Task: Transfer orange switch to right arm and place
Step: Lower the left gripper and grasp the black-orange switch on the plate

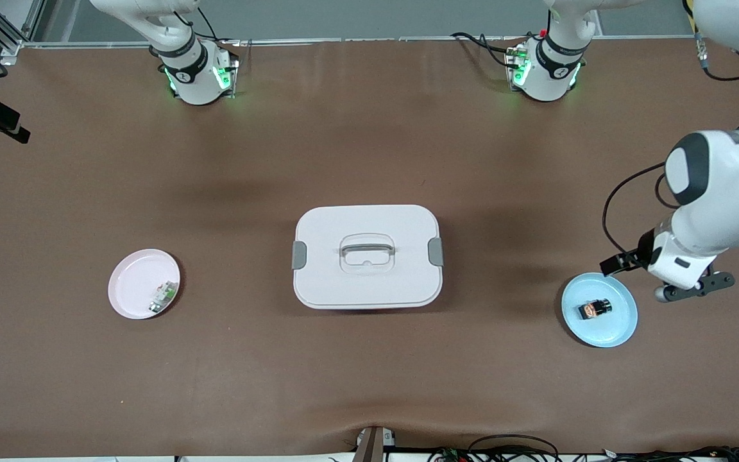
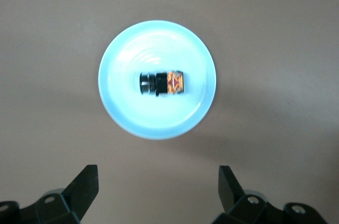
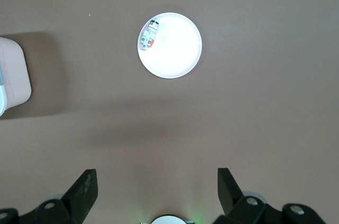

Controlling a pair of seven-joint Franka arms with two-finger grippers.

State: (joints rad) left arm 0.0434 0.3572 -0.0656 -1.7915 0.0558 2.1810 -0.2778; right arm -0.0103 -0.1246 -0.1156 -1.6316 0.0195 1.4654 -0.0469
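Note:
The orange switch [image 1: 595, 309] [image 2: 161, 82], a tiny black part with an amber middle, lies on its side in the middle of a light blue plate [image 1: 620, 330] [image 2: 127, 113] toward the left arm's end of the table. My left gripper [image 1: 680, 273] [image 2: 159, 173] hangs high over the table just beside that plate, open, with nothing between its fingers. My right gripper [image 3: 157, 176] is also open and empty, up over the table close to its own base. It is at the far left edge of the front view, where the right arm's base [image 1: 196, 70] also shows.
A white lidded box [image 1: 367, 256] [image 3: 13, 75] with a handle and grey clasps stands mid-table. A pale pink plate [image 1: 129, 282] [image 3: 180, 54] toward the right arm's end holds a small white-and-green part [image 1: 164, 296] [image 3: 148, 37] at its rim.

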